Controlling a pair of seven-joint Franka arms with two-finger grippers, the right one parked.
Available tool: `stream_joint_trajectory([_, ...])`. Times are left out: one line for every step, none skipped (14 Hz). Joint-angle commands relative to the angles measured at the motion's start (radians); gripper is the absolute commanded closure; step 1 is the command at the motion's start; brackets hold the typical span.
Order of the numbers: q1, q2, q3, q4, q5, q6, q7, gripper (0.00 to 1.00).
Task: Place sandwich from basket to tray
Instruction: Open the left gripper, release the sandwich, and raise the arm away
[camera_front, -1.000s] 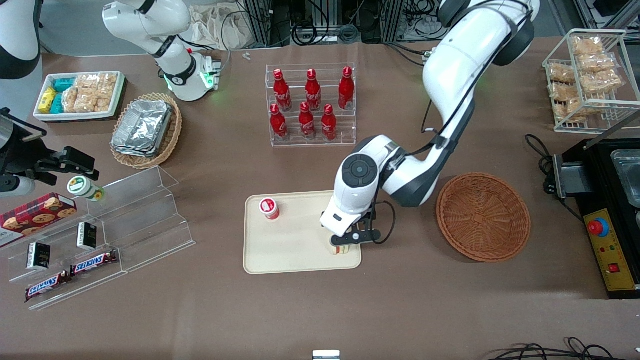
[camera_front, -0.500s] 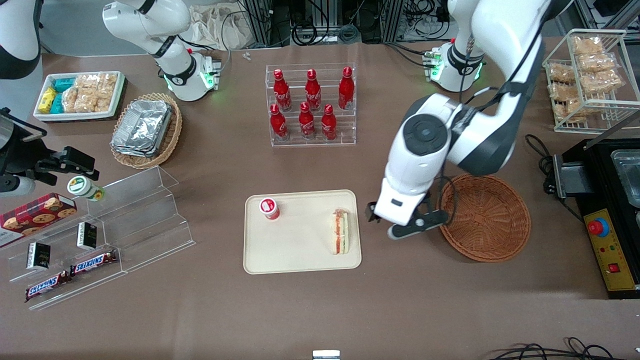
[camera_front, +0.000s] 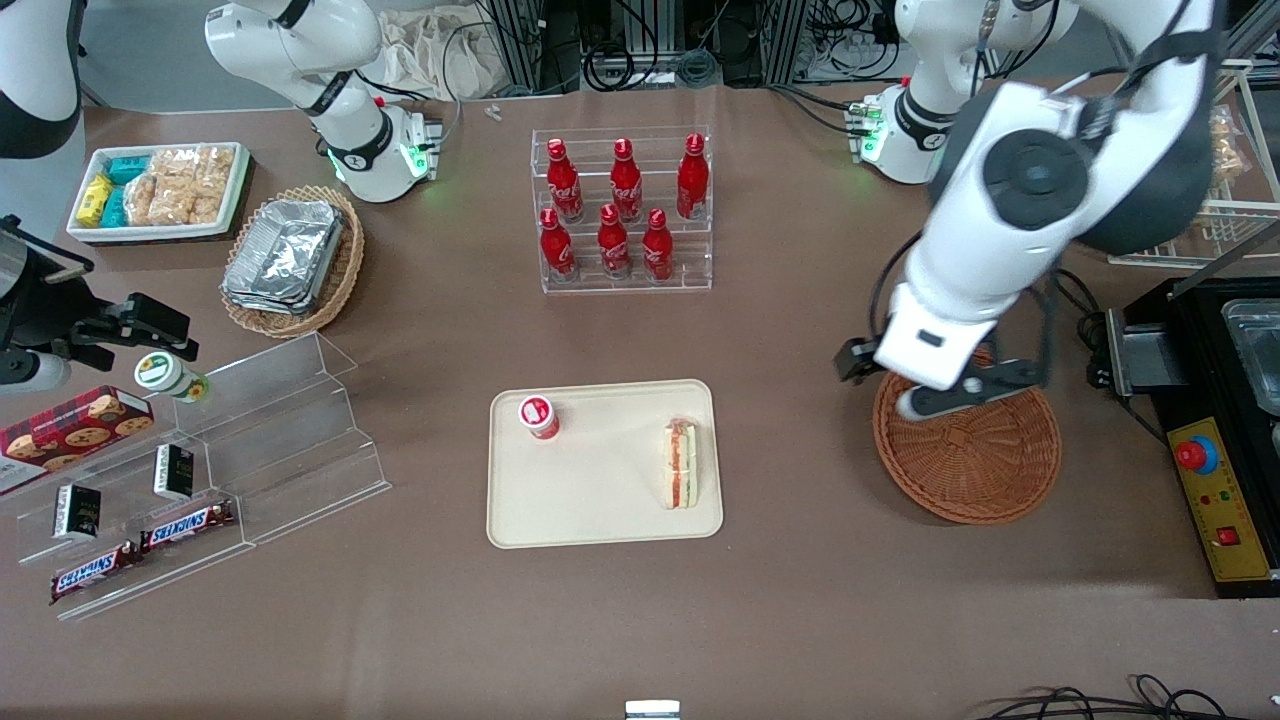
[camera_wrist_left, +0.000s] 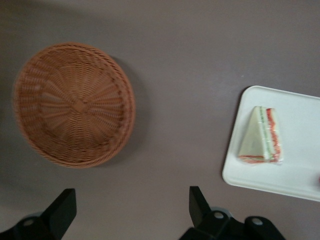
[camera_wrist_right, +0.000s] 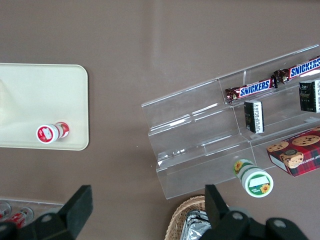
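Observation:
The sandwich (camera_front: 681, 463) lies flat on the cream tray (camera_front: 590, 500), near the tray edge that faces the basket. It also shows in the left wrist view as a wrapped sandwich (camera_wrist_left: 261, 136) on the tray (camera_wrist_left: 295, 170). The reddish-brown wicker basket (camera_front: 975, 465) holds nothing; the basket (camera_wrist_left: 75, 105) looks bare inside. My left gripper (camera_front: 900, 385) hangs high over the basket's rim, well apart from the sandwich. It is open, and between its fingers (camera_wrist_left: 197, 205) only brown table shows.
A small red-capped bottle (camera_front: 538, 416) stands on the tray. A rack of red bottles (camera_front: 622, 210) is farther from the camera. A black machine (camera_front: 1215, 400) sits beside the basket, toward the working arm's end. A clear stepped shelf (camera_front: 280, 440) lies toward the parked arm's end.
One second ago the gripper was down on the sandwich at the tray. It has since risen and swung toward the basket; the sandwich stays on the tray.

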Motion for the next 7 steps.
stream_joint_trajectory([0.082,-0.093,-0.005,-0.039,-0.032,-0.094,0.162,0.0])
stream_joint_trajectory([0.113,-0.116,-0.003,-0.039,-0.032,-0.139,0.231,0.0])
stream_joint_trajectory([0.148,-0.136,-0.003,-0.037,-0.033,-0.174,0.309,0.0])
stream_joint_trajectory([0.193,-0.151,-0.003,-0.037,-0.036,-0.199,0.383,0.0])
stream_joint_trajectory([0.231,-0.165,-0.003,-0.033,-0.056,-0.217,0.449,0.0])
stream_joint_trajectory([0.266,-0.173,-0.003,-0.028,-0.07,-0.232,0.507,0.0])
stream_joint_trajectory([0.299,-0.178,-0.003,-0.016,-0.07,-0.254,0.569,0.0])
